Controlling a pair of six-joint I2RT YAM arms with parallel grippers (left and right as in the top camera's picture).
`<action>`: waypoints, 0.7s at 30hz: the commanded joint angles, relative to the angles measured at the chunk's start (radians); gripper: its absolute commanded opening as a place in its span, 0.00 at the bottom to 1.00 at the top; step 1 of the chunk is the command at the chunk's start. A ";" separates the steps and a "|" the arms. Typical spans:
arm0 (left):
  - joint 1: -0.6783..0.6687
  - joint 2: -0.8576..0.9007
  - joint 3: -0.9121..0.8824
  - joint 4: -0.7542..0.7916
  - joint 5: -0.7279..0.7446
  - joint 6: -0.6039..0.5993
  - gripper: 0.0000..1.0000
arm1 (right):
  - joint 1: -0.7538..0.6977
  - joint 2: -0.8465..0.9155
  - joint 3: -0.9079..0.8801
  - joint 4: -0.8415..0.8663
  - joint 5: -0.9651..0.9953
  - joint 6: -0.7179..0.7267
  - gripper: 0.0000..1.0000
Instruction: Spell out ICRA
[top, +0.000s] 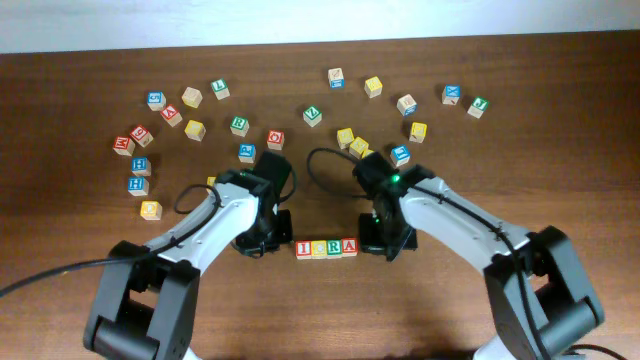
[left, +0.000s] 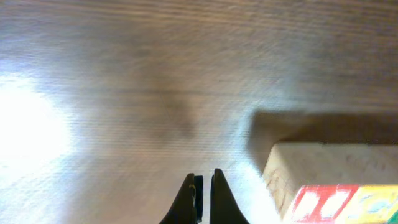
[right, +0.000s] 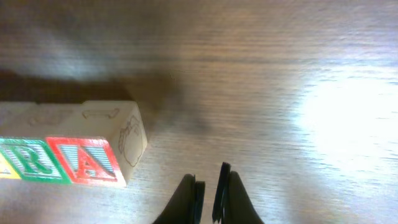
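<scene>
- Since the row of four small wooden letter blocks (top: 327, 247) reads I, C, R, A at the front middle of the brown wooden table (top: 560, 110), between your two arms, I judge the spelling done and the step in hand a final squaring-up of the row.
- Your left gripper (left: 203, 190) has its fingers pinched almost together on nothing. It sits just beside the red-framed I block (left: 333, 200) at the row's left end, with a gap between them.
- Your right gripper (right: 207, 186) is likewise nearly closed and empty, just off the red-framed A block (right: 92, 163) and not touching it.
- If you nudge, use the closed fingertips as a flat pusher, low and square to the end face; an off-centre push would probably twist the end block.
- Press from both ends together and gently, so the row neither slides nor buckles.
- Lift straight up to retreat; the loose scattered blocks (top: 240, 125) lie well apart behind the row.
</scene>
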 joint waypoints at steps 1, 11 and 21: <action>0.008 -0.082 0.087 -0.074 -0.096 0.024 0.00 | -0.055 -0.120 0.082 -0.108 0.060 -0.005 0.06; 0.029 -0.629 0.092 -0.371 -0.102 0.015 1.00 | 0.048 -0.829 0.078 -0.407 0.188 0.051 0.98; 0.029 -0.679 -0.102 -0.396 -0.095 -0.072 0.99 | 0.113 -1.058 0.005 -0.468 0.184 0.132 0.98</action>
